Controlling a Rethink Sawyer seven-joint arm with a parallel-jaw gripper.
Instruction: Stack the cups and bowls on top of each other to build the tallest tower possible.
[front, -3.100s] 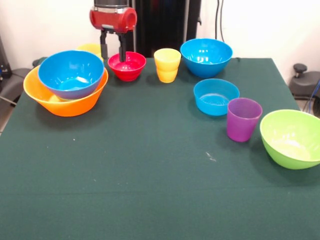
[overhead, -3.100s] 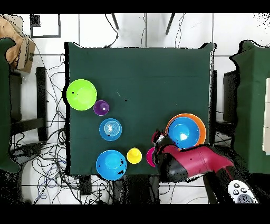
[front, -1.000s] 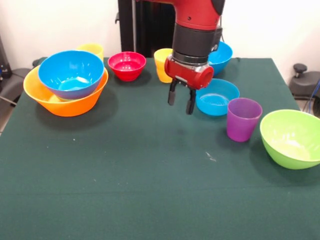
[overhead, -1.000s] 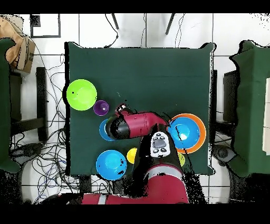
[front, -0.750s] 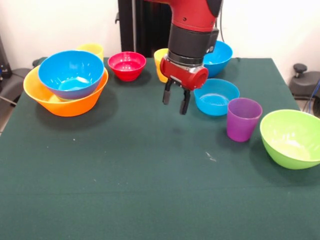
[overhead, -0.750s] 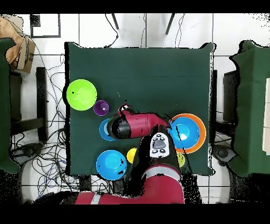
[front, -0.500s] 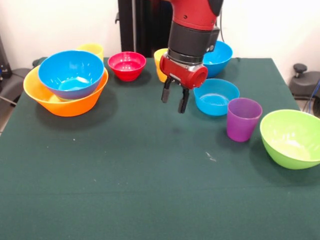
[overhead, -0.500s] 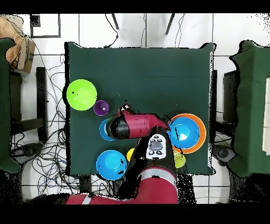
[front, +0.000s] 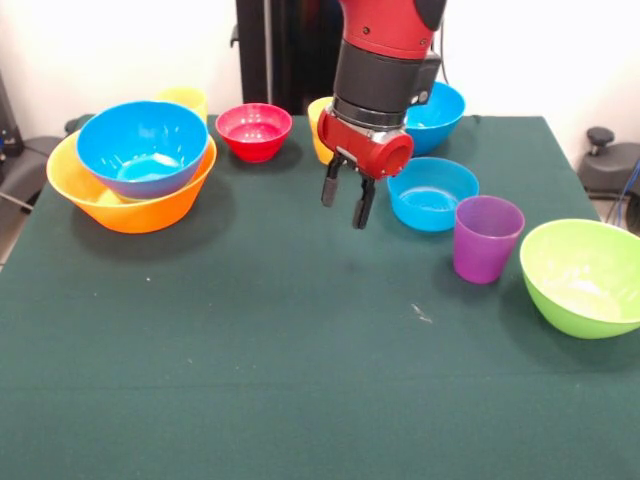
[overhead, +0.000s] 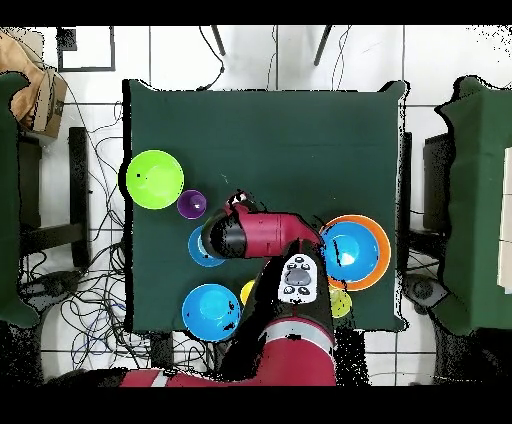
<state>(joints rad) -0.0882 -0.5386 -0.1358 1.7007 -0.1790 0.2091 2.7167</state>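
1. Tower first: it sits at the table's edge, well off to one side of the gripper, and right now it's just the big blue bowl nested in the wide orange-yellow bowl, both mouths up.

2. That gripper hangs above bare green cloth just beside the shallow blue bowl, fingers a small way apart, holding nothing at all.

3. My read: it's choosing its next piece. The shallow blue bowl is nearest the gripper; the purple cup stands just beyond it, and the lime green bowl further out again.

4. To do this well, I'd say come straight down over one rim, one finger inside and one outside, and pinch the wall, since the bowl is far too wide to straddle.

5. Glossy plastic, so a firm, level grip matters, or it will likely tip on the lift.

6. Orientation: every bowl and cup I can see stands upright, opening to the ceiling. The purple cup's long axis runs vertical, the wider end up.

7. Behind the gripper, a yellow cup and the small red bowl wait by the far edge.
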